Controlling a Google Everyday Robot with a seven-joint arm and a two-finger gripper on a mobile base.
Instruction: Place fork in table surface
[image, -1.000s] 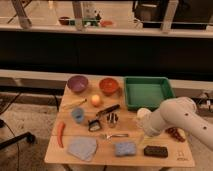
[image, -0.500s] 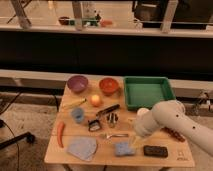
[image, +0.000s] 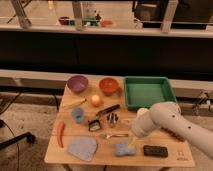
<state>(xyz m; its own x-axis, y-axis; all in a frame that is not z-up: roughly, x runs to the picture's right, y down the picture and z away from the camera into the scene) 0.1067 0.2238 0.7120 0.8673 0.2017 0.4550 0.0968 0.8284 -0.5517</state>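
A white robot arm reaches from the right over a cluttered wooden table (image: 105, 156). In the last second it has swung left and down, bringing its gripper (image: 131, 144) just beside a blue sponge (image: 122, 149). The fork (image: 116, 135) lies flat on the tabletop nearby, untouched, and the pincer seems spread open and empty, so grasping likely comes next.

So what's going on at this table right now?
A robot arm reaches in from the right over the table surface. Its gripper, open and empty, hovers low beside the blue sponge. The fork lies flat on the table just left of the gripper, in front of the metal cup, not held.
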